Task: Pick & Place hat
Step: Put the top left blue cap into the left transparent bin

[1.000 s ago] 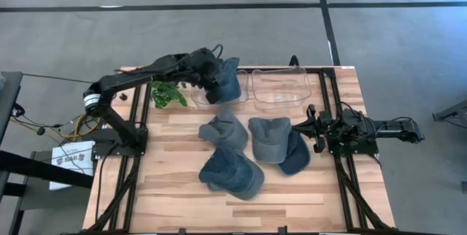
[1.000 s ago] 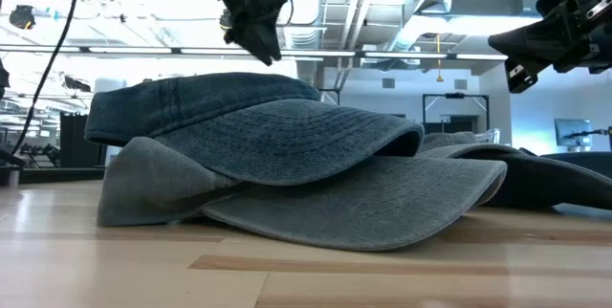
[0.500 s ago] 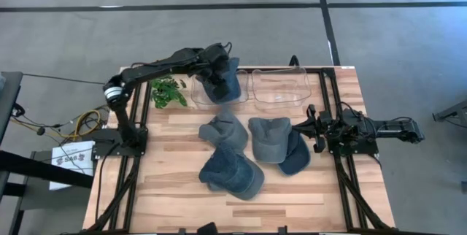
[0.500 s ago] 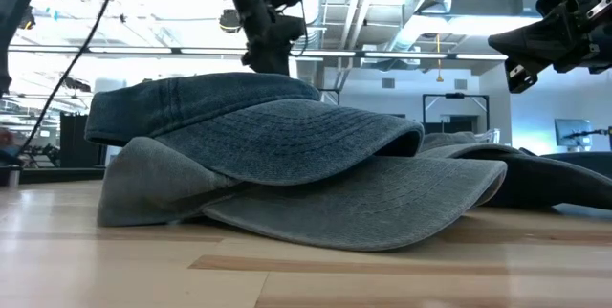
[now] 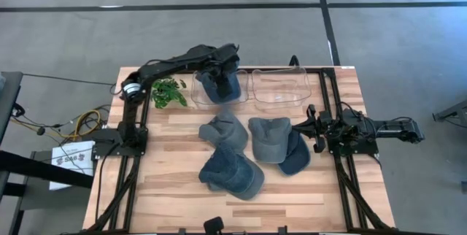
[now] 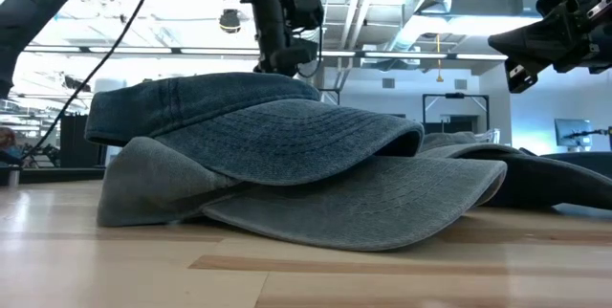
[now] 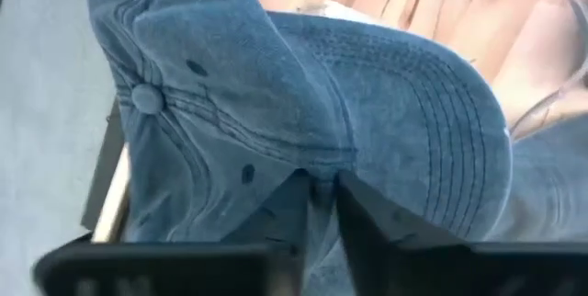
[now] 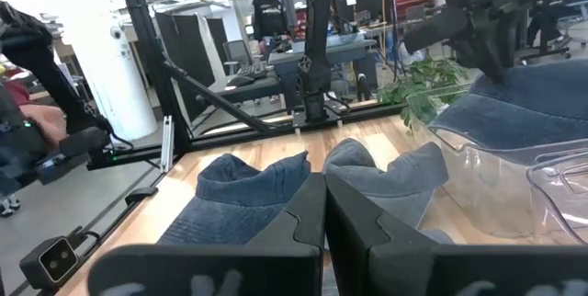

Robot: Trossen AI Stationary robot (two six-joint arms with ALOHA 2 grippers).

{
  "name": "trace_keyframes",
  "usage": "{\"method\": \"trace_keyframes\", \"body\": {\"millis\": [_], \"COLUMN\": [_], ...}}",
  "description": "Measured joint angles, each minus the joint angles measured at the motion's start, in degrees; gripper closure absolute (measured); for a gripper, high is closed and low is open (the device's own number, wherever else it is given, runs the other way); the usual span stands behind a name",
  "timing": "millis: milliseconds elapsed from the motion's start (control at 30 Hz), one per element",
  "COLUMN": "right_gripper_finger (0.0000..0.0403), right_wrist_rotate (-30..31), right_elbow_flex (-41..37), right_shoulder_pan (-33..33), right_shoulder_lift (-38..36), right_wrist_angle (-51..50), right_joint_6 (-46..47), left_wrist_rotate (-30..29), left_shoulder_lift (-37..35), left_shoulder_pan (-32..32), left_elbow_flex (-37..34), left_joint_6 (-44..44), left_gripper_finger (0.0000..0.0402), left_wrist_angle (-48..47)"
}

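Note:
A blue denim hat (image 5: 225, 89) lies in the left clear tray (image 5: 197, 98) at the table's far side, crown button up (image 7: 145, 99). My left gripper (image 5: 222, 71) stands over it, fingers close together on its cloth (image 7: 322, 186). The right wrist view also shows this hat (image 8: 533, 94) on the tray. My right gripper (image 5: 310, 127) waits shut at the table's right side, above the boards, touching nothing (image 8: 323, 181). My left gripper pinches a fold of denim where the crown meets the brim (image 7: 322, 160) between its two fingers (image 7: 296, 206). It comes at the hat from above. The hat rests in the clear tray, not lifted.
Several more denim hats lie mid-table (image 5: 222, 129) (image 5: 268, 139) (image 5: 233, 173); two stacked ones fill the low view (image 6: 277, 145). A second clear tray (image 5: 281, 89) stands right of the first. A green plant (image 5: 168, 93) sits at the far left. A person stands in the room beyond (image 8: 268, 6).
My left gripper has swung toward the table's right edge above the left tray and turned, so that its fingers now point straight down. The hat in the tray has kept its place.

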Motion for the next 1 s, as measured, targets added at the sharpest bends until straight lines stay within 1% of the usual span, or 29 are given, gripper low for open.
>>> {"method": "trace_keyframes", "body": {"millis": [33,67,133,200,367,500,600,667,700,733,833,900,933,1000], "right_gripper_finger": [0.0403,0.0403,0.0403,0.0403,0.0403,0.0403,0.0403,0.0403,0.0403,0.0403,0.0403,0.0403,0.0403,0.0403], "right_wrist_rotate": [0.0,0.0,0.0,0.0,0.07,0.02,0.02,0.04,0.02,0.02,0.02,0.02,0.02,0.02], "right_elbow_flex": [-0.02,-0.01,0.01,0.0,-0.01,-0.01,0.01,0.0,-0.01,-0.01,0.01,0.01,0.01,0.01], "right_shoulder_pan": [0.0,0.0,-0.01,0.01,0.01,0.0,-0.01,-0.01,0.01,0.0,0.01,0.0,0.0,0.01], "right_shoulder_lift": [0.0,-0.01,0.0,0.0,0.0,-0.01,-0.01,-0.01,-0.02,-0.02,-0.02,-0.02,-0.01,0.0], "right_wrist_angle": [0.0,0.0,0.0,0.0,-0.01,-0.01,0.0,0.0,0.0,0.0,0.0,0.0,0.0,0.0], "right_joint_6": [0.0,0.0,0.0,0.0,0.0,0.0,0.0,0.0,0.0,0.0,0.0,0.0,0.0,0.0], "left_wrist_rotate": [-0.42,-1.28,-3.96,-6.74,-17.75,-25.22,-30.74,-33.45,-33.82,-32.89,-24.42,-20.51,-20.32,-22.14], "left_shoulder_lift": [-0.24,-0.49,-0.72,-1.53,-4.55,-6.13,-6.12,-5.71,-5.34,-5.01,-4.71,-4.74,-4.74,-4.74], "left_shoulder_pan": [-0.12,-0.28,-0.84,-1.72,-5.08,-7.27,-7.95,-8.13,-8.18,-8.18,-8.32,-8.71,-9.05,-9.72], "left_elbow_flex": [0.07,0.07,0.07,0.35,2.03,2.1,2.09,0.36,-0.98,-2.41,-7.5,-9.88,-10.71,-11.59], "left_joint_6": [0.78,1.01,1.92,3.0,5.36,5.93,2.56,0.54,-0.28,-0.73,-2.93,-4.17,-4.4,-4.27], "left_gripper_finger": [0.0381,0.039,0.0395,0.0398,0.04,0.04,0.0401,0.0401,0.0401,0.0401,0.0396,0.0388,0.0383,0.0374], "left_wrist_angle": [0.19,0.16,-0.16,-2.78,-4.36,0.8,4.51,7.05,8.01,8.3,7.93,8.15,7.97,7.99]}}
